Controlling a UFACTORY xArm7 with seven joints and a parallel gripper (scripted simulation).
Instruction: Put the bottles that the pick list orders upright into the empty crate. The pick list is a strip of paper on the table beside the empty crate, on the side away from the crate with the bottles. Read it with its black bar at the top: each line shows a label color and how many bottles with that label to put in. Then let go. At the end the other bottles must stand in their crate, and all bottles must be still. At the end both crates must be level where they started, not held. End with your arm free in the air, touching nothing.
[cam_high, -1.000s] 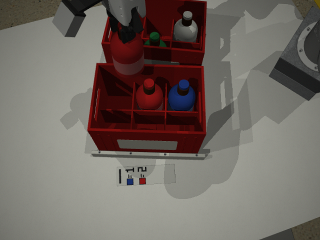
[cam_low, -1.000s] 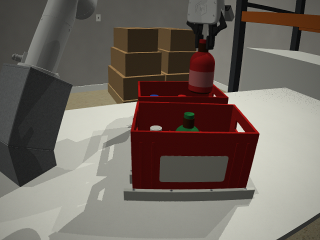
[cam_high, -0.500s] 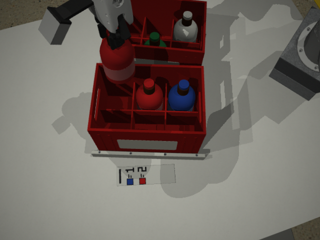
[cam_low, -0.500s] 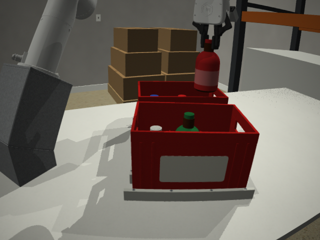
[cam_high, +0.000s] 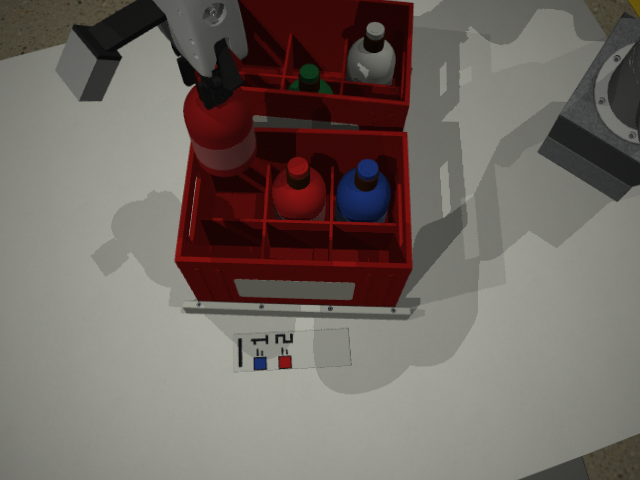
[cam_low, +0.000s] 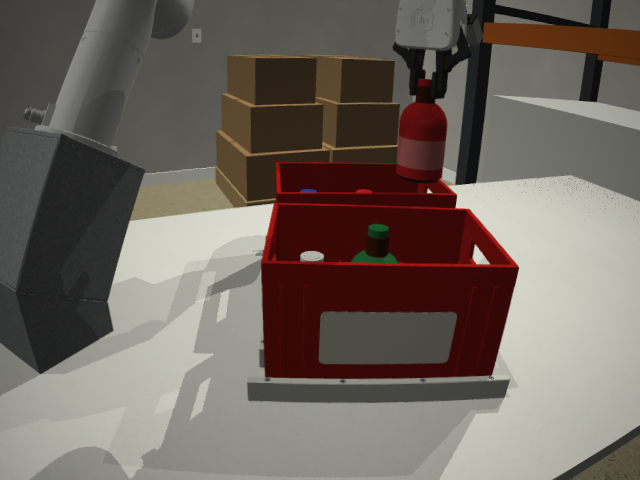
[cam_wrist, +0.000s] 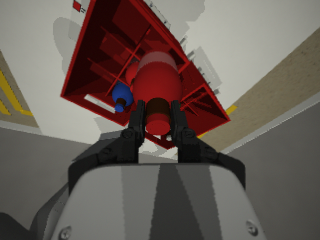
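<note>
Crate by the pick list (cam_high: 330, 347): red bottle (cam_high: 298, 193), blue bottle (cam_high: 363, 193) (cam_wrist: 122, 95) | other crate (cam_high: 330, 111) (cam_low: 387, 289): green bottle (cam_high: 309, 80) (cam_low: 377, 245), white bottle (cam_high: 371, 56) | my gripper (cam_high: 219, 85) (cam_low: 428, 87) (cam_wrist: 157, 109): clamped on another red bottle's neck, upright, above the list-side crate's rear corner

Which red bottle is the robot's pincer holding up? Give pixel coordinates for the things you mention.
The red bottle (cam_high: 219, 126) (cam_low: 421, 134) (cam_wrist: 158, 82) hanging above the crates; the other red bottle (cam_high: 298, 196) stands inside a crate, beside the blue one (cam_high: 363, 198) (cam_wrist: 121, 94).
</note>
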